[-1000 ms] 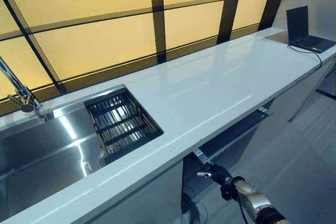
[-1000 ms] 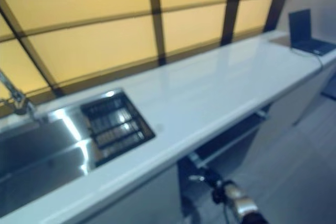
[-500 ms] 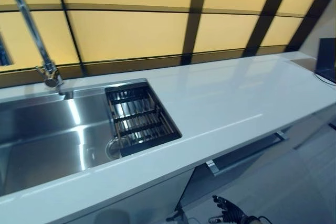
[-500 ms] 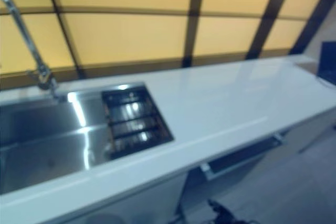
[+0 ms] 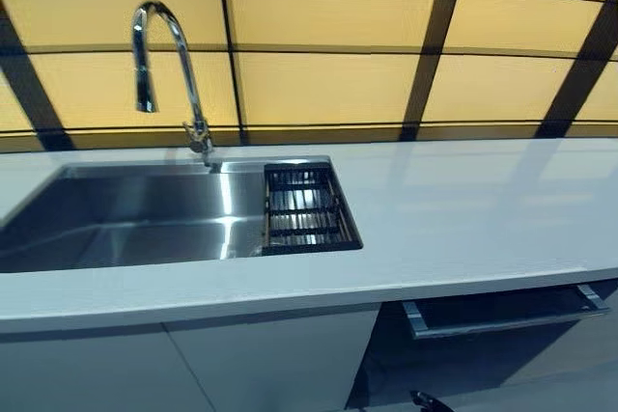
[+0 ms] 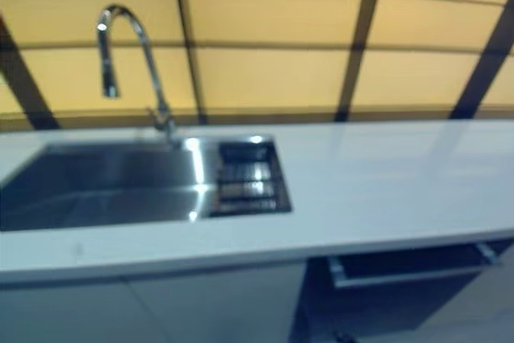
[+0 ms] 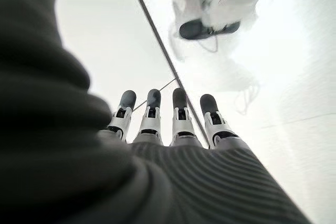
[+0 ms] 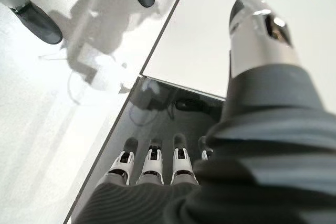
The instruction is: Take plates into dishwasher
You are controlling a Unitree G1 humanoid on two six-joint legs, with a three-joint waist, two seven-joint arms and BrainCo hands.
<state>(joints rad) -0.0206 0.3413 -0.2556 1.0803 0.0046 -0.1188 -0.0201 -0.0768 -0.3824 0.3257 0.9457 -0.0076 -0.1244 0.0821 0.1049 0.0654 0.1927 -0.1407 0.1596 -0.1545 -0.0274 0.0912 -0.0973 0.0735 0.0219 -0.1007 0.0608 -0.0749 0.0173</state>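
No plate shows in any view. Under the white counter (image 5: 463,229) the dishwasher door (image 5: 502,311) stands ajar at its top, its metal handle bar facing out. A dark wire rack (image 5: 304,207) sits in the right end of the steel sink (image 5: 145,224). My right hand (image 8: 152,166) hangs low in front of the dishwasher with its fingers straight and empty; only a dark tip of it (image 5: 422,399) reaches the left eye view's bottom edge. My left hand (image 7: 173,129) shows only in its wrist view, fingers straight, pointing at the pale floor, holding nothing.
A tall curved faucet (image 5: 179,74) rises behind the sink. Yellow panels with dark frames (image 5: 328,84) back the counter. White cabinet fronts (image 5: 193,364) run below the sink, left of the dishwasher.
The camera has swung left: the faucet and whole sink are now in view and the laptop at the counter's far right has left it. My right hand has sunk to the bottom edge.
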